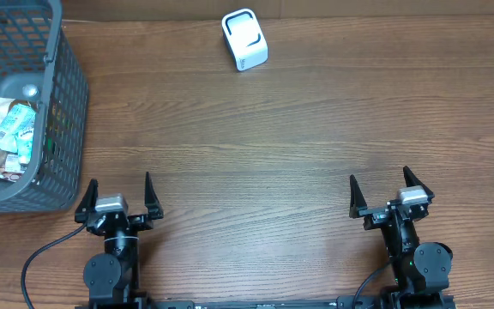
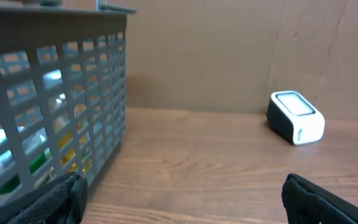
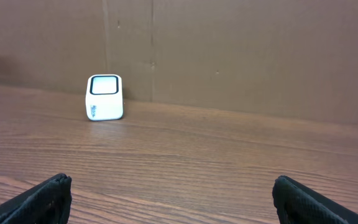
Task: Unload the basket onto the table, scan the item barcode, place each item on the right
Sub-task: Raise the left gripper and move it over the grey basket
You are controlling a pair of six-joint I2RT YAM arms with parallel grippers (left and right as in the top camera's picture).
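Gaping wide at near edge, left claw [image 1: 119, 184], right claw [image 1: 380, 180], basket [image 1: 69, 94] against left edge, scanner [image 1: 244, 39] far centre

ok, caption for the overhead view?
Left pincer and right pincer open, empty; gray basket of packets at left, white scanner far side.

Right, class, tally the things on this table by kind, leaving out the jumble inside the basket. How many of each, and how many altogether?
Basket: 1
Scanner: 1
Grippers: 2, the left gripper and the right gripper, both open
Total: 4
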